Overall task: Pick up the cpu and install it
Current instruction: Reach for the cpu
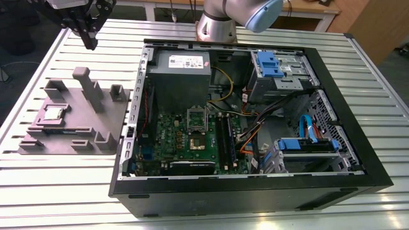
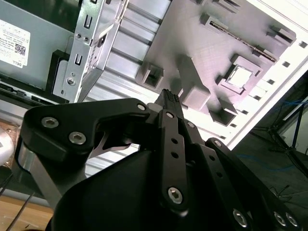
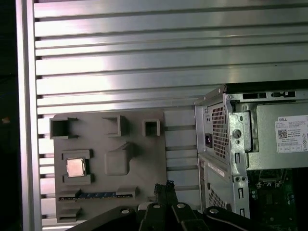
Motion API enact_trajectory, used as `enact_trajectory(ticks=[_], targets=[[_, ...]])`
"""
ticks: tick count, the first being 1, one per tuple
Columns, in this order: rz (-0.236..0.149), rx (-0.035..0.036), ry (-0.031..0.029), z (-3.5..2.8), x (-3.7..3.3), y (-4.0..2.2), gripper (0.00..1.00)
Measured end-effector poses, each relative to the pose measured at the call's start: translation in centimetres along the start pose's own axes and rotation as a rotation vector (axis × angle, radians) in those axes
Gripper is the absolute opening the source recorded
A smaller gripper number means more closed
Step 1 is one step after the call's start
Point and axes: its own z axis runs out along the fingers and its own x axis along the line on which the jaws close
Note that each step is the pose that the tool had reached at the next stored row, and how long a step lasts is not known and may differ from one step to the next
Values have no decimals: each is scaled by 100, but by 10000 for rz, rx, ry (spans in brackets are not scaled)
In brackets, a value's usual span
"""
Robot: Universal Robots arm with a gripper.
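Slatted table [image 1: 64,201]: cpu [image 1: 52,113] sits in fixture [image 1: 110,114], well apart from pressed-together tool [image 1: 91,43].

The cpu [image 3: 75,167] is shiny metal, the fixture [image 3: 144,163] matt plastic.

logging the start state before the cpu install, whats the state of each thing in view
cpu: seated flat in the fixture block pocket, not gripped
gripper: shut, empty, raised above the table
computer case: lying on its side, panel off, open
socket frame: looks flipped open
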Motion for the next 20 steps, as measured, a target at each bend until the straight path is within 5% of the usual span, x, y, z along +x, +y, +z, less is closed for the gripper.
enact_trajectory(ticks=[5, 20], targets=[[0, -1, 0, 1, 14, -1, 10], [0, -1, 3, 2, 249, -19, 10]])
